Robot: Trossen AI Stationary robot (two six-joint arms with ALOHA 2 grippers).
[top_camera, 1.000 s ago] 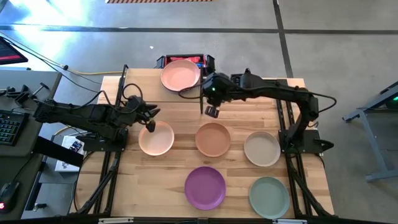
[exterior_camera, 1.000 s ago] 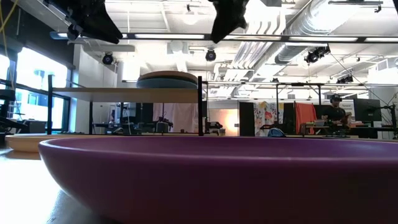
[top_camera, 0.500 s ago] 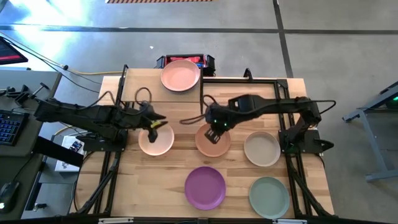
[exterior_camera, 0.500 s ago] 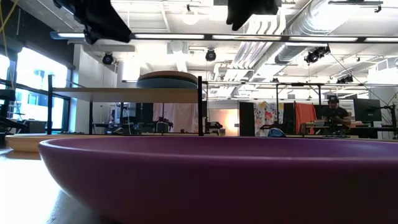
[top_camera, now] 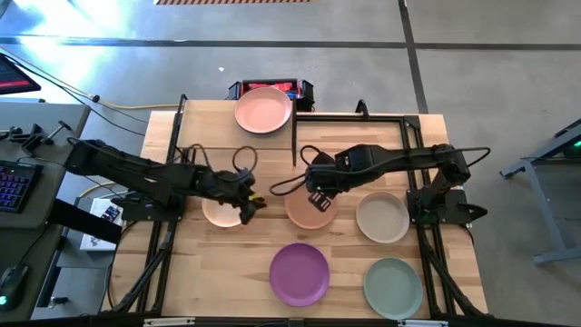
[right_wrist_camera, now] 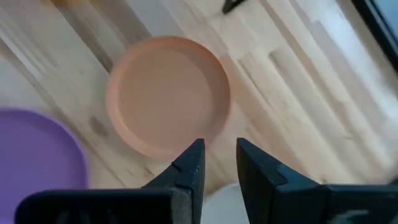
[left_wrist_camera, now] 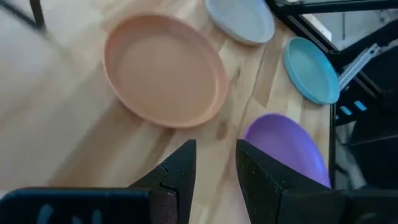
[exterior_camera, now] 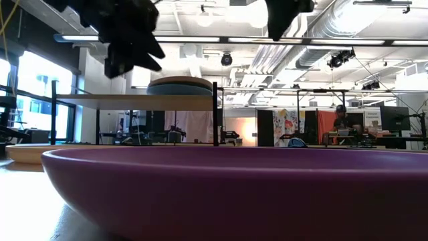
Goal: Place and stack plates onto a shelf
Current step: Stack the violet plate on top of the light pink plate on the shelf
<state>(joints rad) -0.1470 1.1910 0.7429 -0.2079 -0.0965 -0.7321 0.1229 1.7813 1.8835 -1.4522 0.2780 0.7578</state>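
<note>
peach plate (top_camera: 221, 212): on table, under left gripper (top_camera: 250, 202), fingers narrowly parted, empty | pink plate (top_camera: 263, 109): atop shelf (exterior_camera: 134, 101) | terracotta plate (top_camera: 310, 206): centre, below right gripper (top_camera: 318, 195), fingers narrowly parted, empty | purple plate (top_camera: 299, 273): front | cream plate (top_camera: 382, 217), sage plate (top_camera: 393, 286): right

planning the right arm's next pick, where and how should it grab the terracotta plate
Probably by the raised rim, coming straight down from above. The terracotta plate lies flat and upright on the tabletop, shallow and too wide to span, so one finger inside the rim and one outside suits it. The right gripper hangs over the plate, jaws slightly apart; the plate's left edge stands clear of the purple plate and cream plate.
</note>
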